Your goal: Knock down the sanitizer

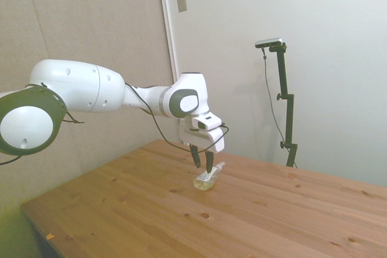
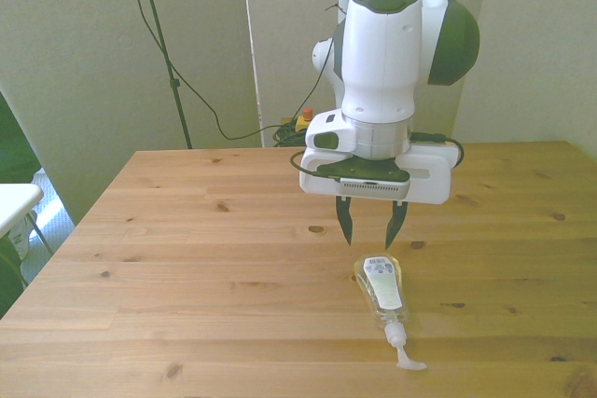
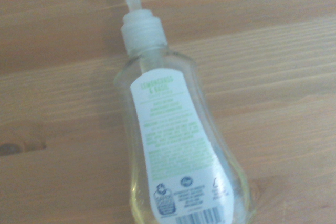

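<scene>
The sanitizer (image 2: 382, 293) is a clear plastic bottle with a white label and a pale pump nozzle. It lies flat on its side on the wooden table (image 2: 187, 258), nozzle pointing toward the near edge in the front view. In the side view the sanitizer (image 1: 207, 179) rests just below the fingers. The wrist view shows the sanitizer (image 3: 173, 140) close up, label side up, with a little yellowish liquid at its base. My gripper (image 2: 371, 230) hangs open just above the bottle's base end, with nothing between its fingers.
A white object (image 2: 14, 207) sits off the table at the front view's left edge. Cables and a small red and yellow item (image 2: 303, 118) lie behind the table. Bare wood (image 1: 272, 222) surrounds the bottle.
</scene>
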Tool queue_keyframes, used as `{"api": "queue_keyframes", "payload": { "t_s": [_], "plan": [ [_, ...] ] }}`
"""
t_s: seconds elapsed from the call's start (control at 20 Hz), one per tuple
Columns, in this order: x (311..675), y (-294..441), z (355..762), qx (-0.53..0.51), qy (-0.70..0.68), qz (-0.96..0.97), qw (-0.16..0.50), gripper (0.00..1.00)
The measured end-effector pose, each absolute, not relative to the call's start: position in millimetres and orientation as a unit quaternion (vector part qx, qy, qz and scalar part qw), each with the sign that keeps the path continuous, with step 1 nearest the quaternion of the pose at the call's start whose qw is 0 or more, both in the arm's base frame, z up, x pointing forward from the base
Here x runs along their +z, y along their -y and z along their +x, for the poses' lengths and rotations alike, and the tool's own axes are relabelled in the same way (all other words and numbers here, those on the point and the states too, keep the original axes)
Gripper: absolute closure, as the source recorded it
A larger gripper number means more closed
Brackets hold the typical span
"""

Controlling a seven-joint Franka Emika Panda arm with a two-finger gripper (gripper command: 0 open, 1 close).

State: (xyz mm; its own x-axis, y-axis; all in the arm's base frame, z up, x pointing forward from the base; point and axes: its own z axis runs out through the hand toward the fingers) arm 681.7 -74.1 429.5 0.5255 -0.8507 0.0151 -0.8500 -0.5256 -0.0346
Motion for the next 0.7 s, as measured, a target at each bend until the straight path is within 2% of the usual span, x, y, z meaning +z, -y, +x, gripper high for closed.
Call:
{"api": "queue_keyframes", "payload": {
  "t_s": [0.35,0.7],
  "plan": [
    [431.3,48.0,654.9,0.006,-0.456,-0.89,0.021,0.0],
    [437.4,28.0,610.2,0.011,-0.441,-0.897,0.023,0.0]
  ]
}}
